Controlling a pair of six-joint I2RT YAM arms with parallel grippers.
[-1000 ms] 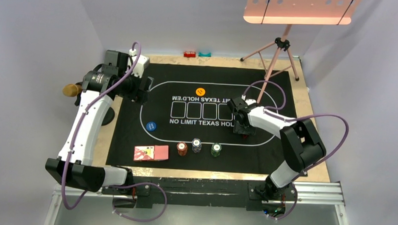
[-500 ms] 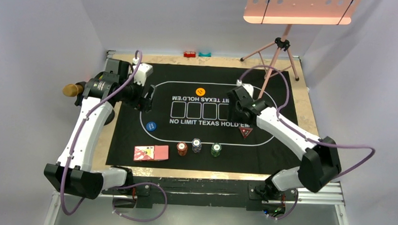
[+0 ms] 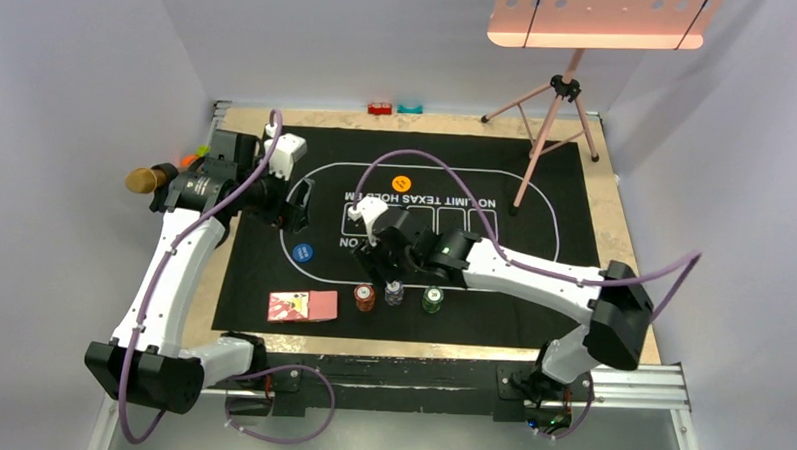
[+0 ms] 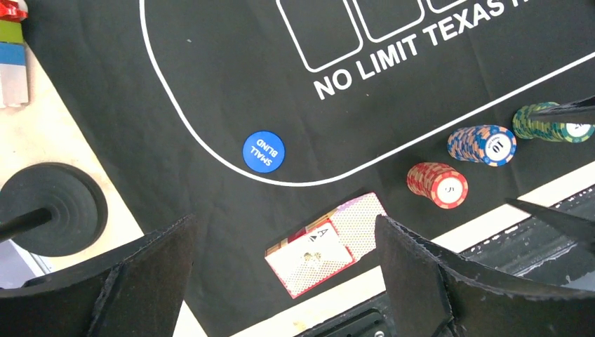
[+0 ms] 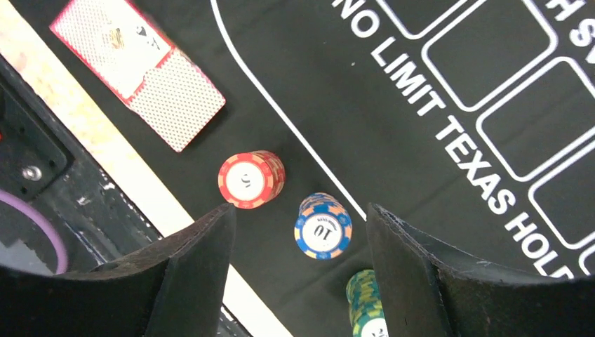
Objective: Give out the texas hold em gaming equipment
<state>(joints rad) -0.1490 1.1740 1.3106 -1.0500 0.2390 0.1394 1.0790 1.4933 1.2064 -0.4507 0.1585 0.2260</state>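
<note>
Right tool (image 5: 299,210) — jaws wide, empty — over blue chip stack (image 5: 323,228).

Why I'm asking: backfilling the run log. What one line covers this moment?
right hand: open, above blue 10-chip stack | left hand: open, empty, raised | red 5-chip stack, playing cards: not held

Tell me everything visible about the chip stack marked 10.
The 10 stack is a short upright pile of blue-and-orange striped chips, plastic-looking, white centre printed 10. It stands on the black mat just outside the white oval line, between the red 5 stack and green stack, touching neither. The right hand hangs open above it, no contact seen.
</note>
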